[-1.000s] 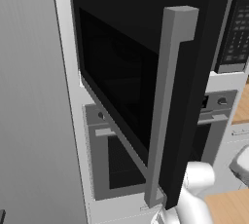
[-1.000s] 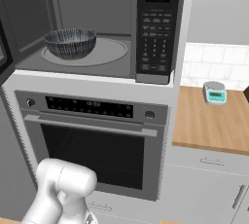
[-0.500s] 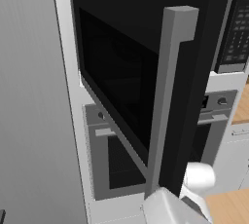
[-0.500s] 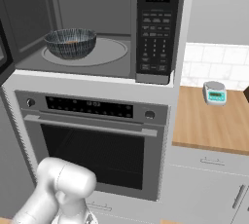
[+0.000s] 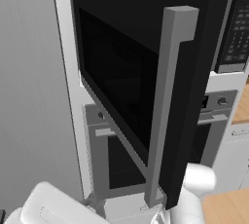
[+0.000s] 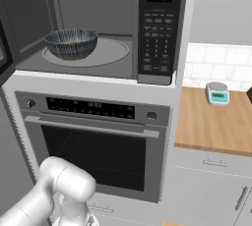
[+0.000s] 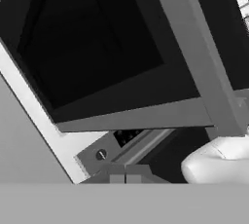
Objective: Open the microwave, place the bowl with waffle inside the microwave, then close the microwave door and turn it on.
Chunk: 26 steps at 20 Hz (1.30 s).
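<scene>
In the left base view, the open microwave door filled the middle of the frame and hid the cavity; the oven showed partly below it. In the right base view, the bowl sat on the turntable inside the microwave at upper left, its contents too small to make out. At the bottom centre of the hand view, the gripper had its jaws pressed together, holding nothing.

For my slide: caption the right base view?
Bowl sits inside the open microwave above the oven.
</scene>
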### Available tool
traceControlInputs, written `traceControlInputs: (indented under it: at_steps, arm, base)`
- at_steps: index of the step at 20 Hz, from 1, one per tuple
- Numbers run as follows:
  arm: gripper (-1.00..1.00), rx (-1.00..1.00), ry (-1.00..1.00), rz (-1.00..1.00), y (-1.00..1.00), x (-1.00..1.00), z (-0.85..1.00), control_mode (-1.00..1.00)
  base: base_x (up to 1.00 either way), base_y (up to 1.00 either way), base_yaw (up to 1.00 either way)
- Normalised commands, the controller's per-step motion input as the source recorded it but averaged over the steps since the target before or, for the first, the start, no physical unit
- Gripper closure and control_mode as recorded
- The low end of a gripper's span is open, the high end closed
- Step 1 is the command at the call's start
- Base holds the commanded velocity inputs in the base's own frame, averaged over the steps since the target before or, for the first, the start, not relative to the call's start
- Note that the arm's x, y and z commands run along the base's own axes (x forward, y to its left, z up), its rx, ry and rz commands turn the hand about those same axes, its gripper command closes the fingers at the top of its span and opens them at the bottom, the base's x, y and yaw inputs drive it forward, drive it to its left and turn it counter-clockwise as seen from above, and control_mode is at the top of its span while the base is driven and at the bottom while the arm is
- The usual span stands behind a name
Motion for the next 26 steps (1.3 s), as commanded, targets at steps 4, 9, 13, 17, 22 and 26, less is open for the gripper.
traceControlInputs:
  at_steps: [4, 9, 13, 17, 22, 26]
  arm:
    - [1.0, -0.23, 0.04, -0.18, 1.0, 1.0, -0.63, -1.0]
    - [1.0, -0.12, 0.02, -0.27, 0.68, 1.0, -0.53, -1.0]
    - [1.0, -0.04, 0.03, -0.24, 0.26, 1.0, -0.44, -1.0]
    - [1.0, 0.0, 0.0, -0.25, -0.14, 1.0, -0.05, -1.0]
    - [1.0, 0.0, 0.0, -0.2, -0.81, 0.8, 0.0, -1.0]
    - [1.0, 0.0, 0.0, -0.14, -1.0, 0.69, 0.01, -1.0]
  base:
    - [0.0, 0.0, 0.0]
    - [0.0, 0.0, 0.0]
    - [0.0, 0.0, 0.0]
    - [0.0, 0.0, 0.0]
    - [0.0, 0.0, 0.0]
    - [0.0, 0.0, 0.0]
